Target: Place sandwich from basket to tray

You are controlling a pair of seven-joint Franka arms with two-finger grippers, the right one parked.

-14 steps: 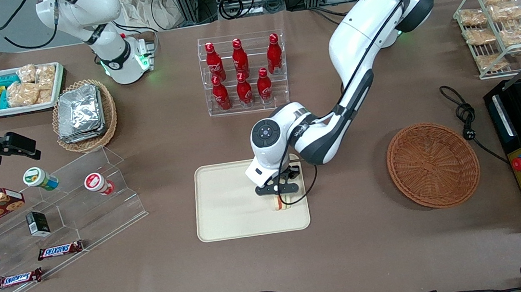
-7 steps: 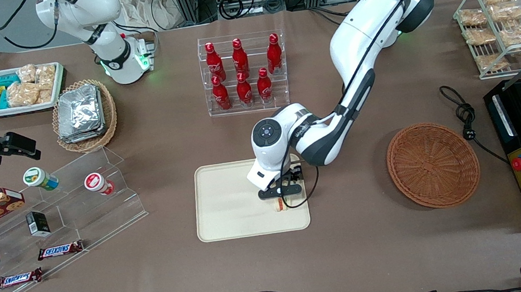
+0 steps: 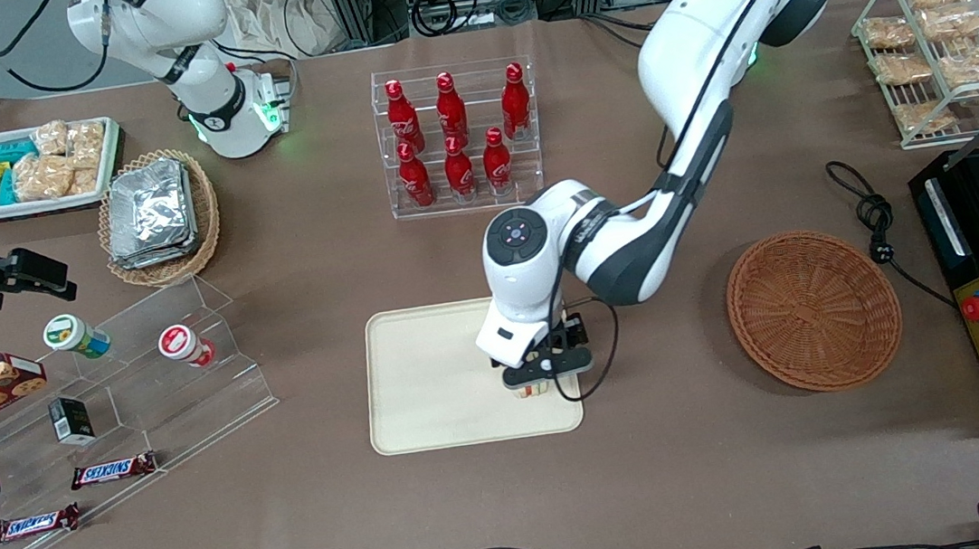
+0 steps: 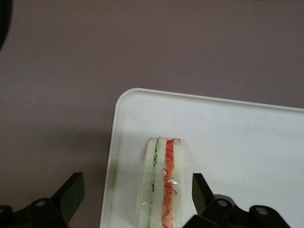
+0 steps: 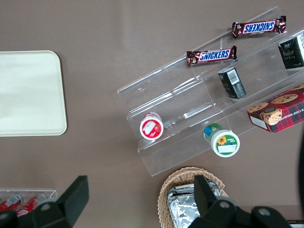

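now gripper (image 4: 134, 202) fingers (image 4: 71, 194) apart over wrapped red-green-layered sandwich (image 4: 161, 190) on tray (image 4: 247, 142).

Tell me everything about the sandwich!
The sandwich is white bread with a green stripe and a red-orange stripe, wrapped in shiny clear film. It stands on edge on the tray, near one corner and rim. The open claw hovers above it, fingers apart on either side, not touching.
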